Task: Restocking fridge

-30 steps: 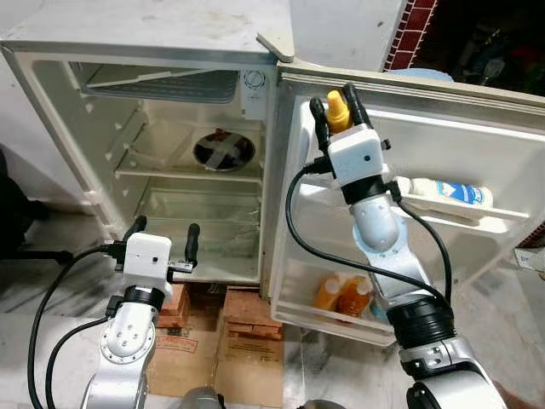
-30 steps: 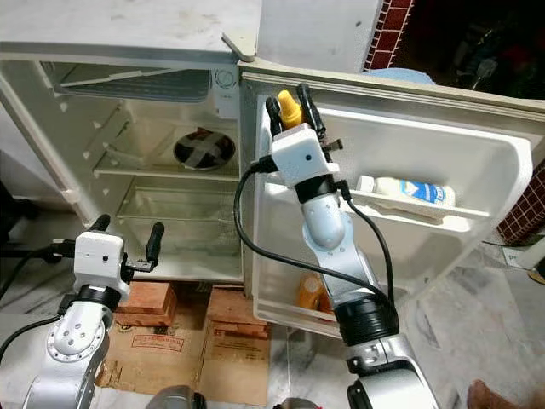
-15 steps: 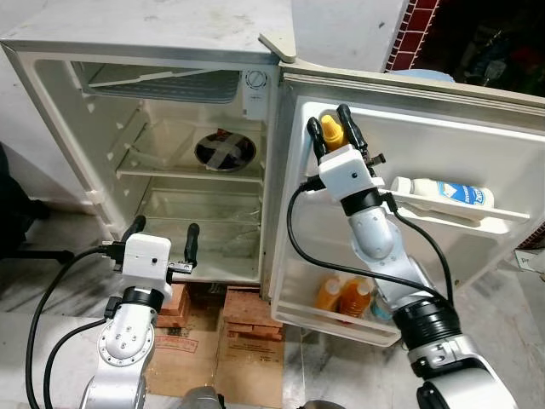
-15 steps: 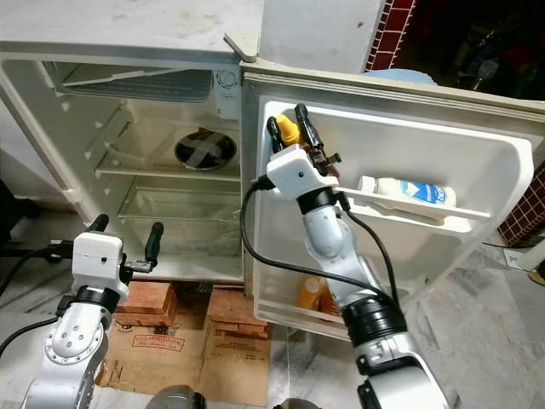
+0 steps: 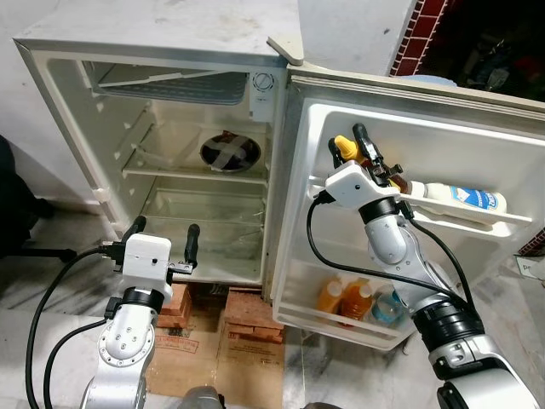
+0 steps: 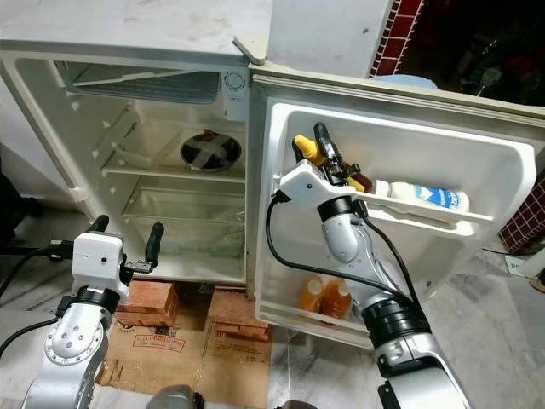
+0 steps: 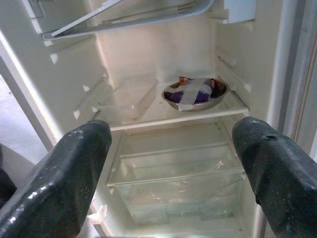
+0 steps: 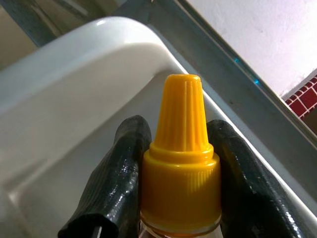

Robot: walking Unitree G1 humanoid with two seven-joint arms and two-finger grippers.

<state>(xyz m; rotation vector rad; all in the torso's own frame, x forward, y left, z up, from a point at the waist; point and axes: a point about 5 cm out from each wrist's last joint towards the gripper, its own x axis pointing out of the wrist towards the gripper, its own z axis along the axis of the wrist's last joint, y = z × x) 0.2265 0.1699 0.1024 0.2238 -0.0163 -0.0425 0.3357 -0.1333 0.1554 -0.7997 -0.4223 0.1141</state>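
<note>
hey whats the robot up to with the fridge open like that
It is restocking the fridge. The right gripper is shut on a bottle with a yellow cap, holding it at the upper shelf of the open fridge door, beside a white bottle lying on that shelf. Orange bottles stand in the door's bottom rack. The left gripper hangs open and idle in front of the fridge, where a taped metal bowl sits on a shelf.

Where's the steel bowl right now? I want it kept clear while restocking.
The steel bowl sits on the fridge's upper inner shelf toward the back right, left of the open door.
</note>
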